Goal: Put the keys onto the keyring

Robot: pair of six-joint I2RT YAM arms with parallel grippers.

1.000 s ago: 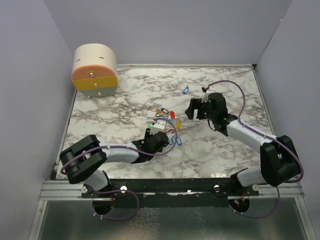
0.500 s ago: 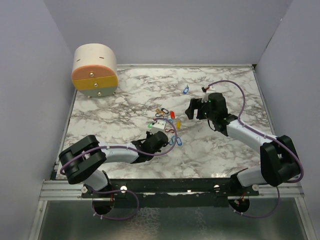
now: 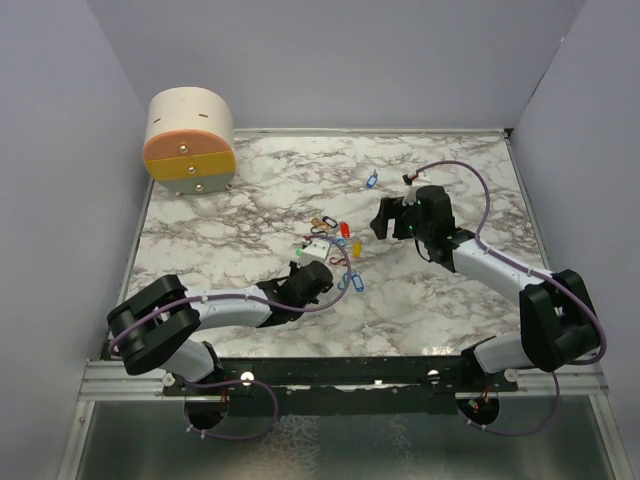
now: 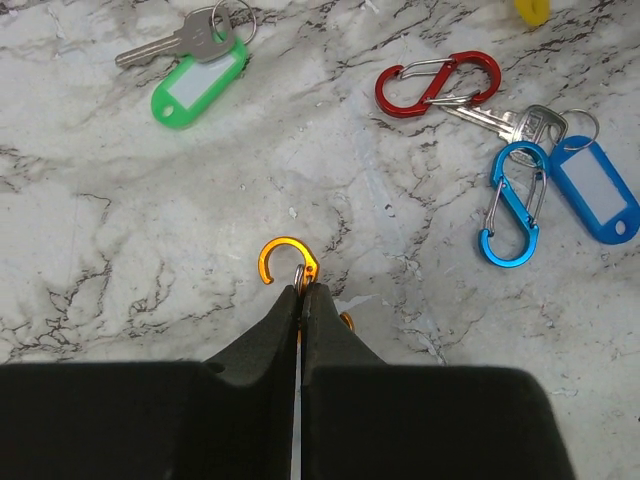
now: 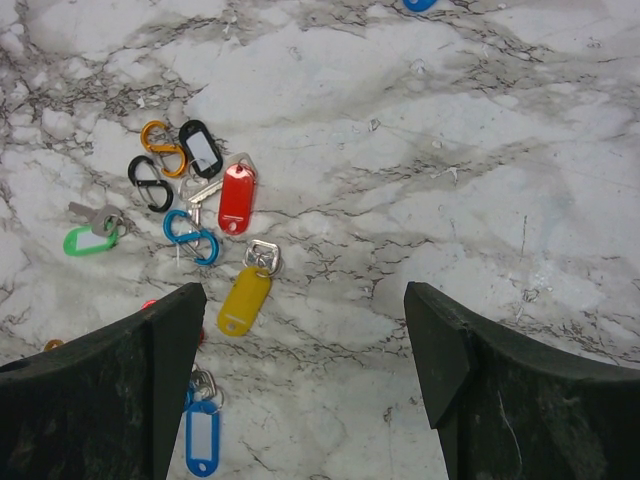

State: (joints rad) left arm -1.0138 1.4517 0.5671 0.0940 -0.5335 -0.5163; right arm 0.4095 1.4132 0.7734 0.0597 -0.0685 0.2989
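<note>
From above, the left gripper point(image 3: 322, 268) lies low on the marble table point(image 3: 230, 200) at the near edge of a scatter of key tags and clips. The right gripper point(image 3: 384, 217) hangs just to that scatter's right. A lone blue tag point(image 3: 371, 181) sits apart toward the back, and a round drawer box point(image 3: 190, 140) stands in the far left corner. The left wrist camera shows the jaws pressed together on an orange clip point(image 4: 289, 262), whose hook pokes out past the tips (it looks pinched, though the fingers hide the rest). Ahead lie a green key tag point(image 4: 200, 85) with a metal key point(image 4: 160, 48), a red clip point(image 4: 437, 83), a blue clip point(image 4: 512, 200) and a blue key tag point(image 4: 598, 188). The right wrist camera shows that gripper's fingers point(image 5: 150, 370) spread wide, gripping nothing. A yellow key tag point(image 5: 243, 300) and a red key tag point(image 5: 237, 198) lie loose on the marble below.
</note>
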